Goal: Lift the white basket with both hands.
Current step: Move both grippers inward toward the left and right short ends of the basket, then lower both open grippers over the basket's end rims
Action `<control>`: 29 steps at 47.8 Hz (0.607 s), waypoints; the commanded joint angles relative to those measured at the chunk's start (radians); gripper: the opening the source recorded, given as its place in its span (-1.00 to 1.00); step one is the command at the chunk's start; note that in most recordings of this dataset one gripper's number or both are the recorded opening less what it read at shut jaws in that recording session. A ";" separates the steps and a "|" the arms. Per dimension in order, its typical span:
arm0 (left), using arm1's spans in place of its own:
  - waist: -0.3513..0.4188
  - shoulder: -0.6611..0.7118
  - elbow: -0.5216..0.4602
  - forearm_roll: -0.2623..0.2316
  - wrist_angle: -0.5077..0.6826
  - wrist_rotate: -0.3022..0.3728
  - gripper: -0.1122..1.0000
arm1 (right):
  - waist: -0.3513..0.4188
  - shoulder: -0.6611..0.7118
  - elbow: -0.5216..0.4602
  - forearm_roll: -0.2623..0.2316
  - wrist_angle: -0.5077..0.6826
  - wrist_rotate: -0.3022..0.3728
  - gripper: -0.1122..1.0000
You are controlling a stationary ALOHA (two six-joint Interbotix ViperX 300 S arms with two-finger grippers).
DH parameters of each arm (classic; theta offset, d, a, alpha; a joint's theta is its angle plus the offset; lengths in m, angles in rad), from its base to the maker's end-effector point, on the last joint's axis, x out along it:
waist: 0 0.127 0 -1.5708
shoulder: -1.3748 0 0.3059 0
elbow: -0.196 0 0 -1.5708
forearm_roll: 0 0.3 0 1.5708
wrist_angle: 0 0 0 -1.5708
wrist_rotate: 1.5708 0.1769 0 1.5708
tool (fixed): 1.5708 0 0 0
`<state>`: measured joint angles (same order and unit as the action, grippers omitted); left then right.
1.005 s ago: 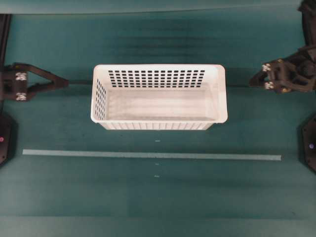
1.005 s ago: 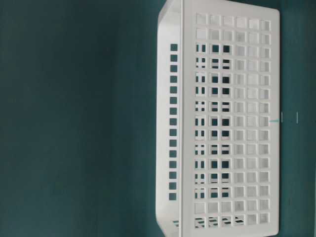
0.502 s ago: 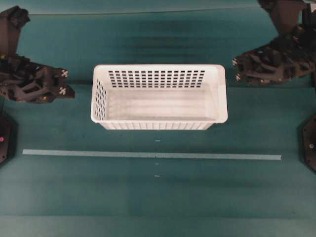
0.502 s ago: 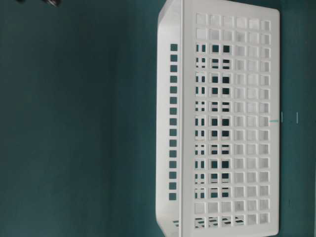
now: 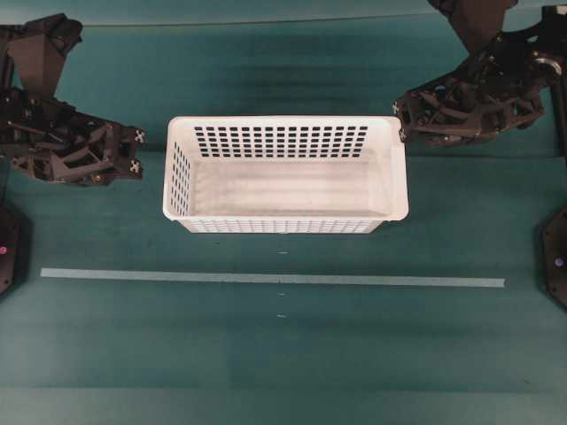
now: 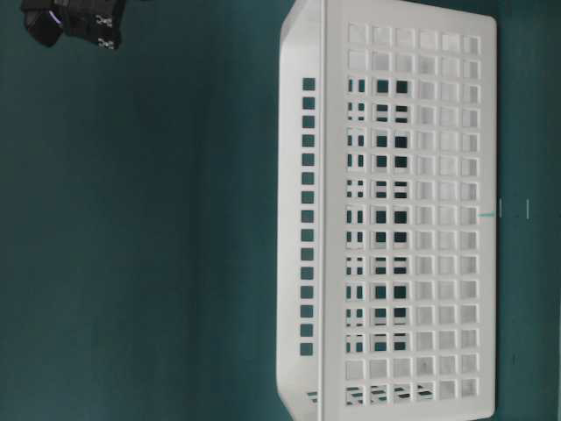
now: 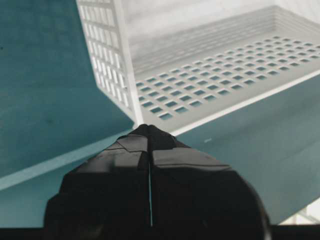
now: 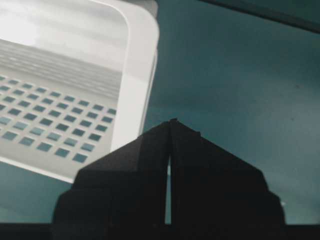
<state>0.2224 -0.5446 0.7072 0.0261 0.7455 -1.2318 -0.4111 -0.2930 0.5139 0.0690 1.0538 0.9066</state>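
Observation:
The white basket [image 5: 285, 123] stands empty and upright in the middle of the teal table, long side across the overhead view. My left gripper [image 5: 137, 152] hovers a short way off its left end, fingertips pointing at it; in the left wrist view the gripper [image 7: 148, 127] is shut, aimed at the basket's near corner [image 7: 131, 100]. My right gripper [image 5: 400, 120] reaches the rim at the back right corner; the right wrist view shows this gripper [image 8: 172, 121] shut, beside the basket's rolled rim [image 8: 136, 75]. Neither holds anything. The table-level view shows the basket's slotted wall [image 6: 412, 210].
A pale tape strip [image 5: 266, 278] runs across the table in front of the basket. Black arm bases sit at the left edge [image 5: 7, 248] and right edge [image 5: 556, 266]. A black gripper part [image 6: 83, 22] shows in the table-level view's top left corner.
Both arms have come down and swung inward toward the basket's ends. The right tip has reached the back right corner. The basket has not moved.

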 commanded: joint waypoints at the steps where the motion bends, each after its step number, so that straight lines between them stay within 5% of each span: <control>1: 0.003 -0.012 -0.011 0.003 -0.005 0.003 -0.72 | 0.005 -0.002 -0.003 -0.003 -0.040 -0.002 -0.63; 6: 0.003 -0.012 -0.008 0.002 -0.005 -0.002 -0.45 | 0.005 -0.002 0.003 -0.003 -0.089 0.002 -0.49; 11: 0.003 -0.011 -0.009 0.003 -0.003 -0.008 0.07 | 0.008 -0.002 0.006 0.009 -0.112 0.005 -0.24; 19: 0.003 0.002 -0.009 0.003 -0.002 -0.014 0.87 | 0.008 0.003 0.028 0.025 -0.115 0.017 0.52; 24: 0.006 0.018 -0.009 0.003 -0.005 -0.015 0.88 | 0.011 0.020 0.035 0.026 -0.110 0.052 0.89; 29: 0.014 0.041 -0.015 0.003 -0.006 -0.015 0.88 | 0.015 0.043 0.040 0.028 -0.110 0.097 0.94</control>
<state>0.2270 -0.5108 0.7102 0.0261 0.7455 -1.2456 -0.4034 -0.2654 0.5568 0.0920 0.9465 0.9894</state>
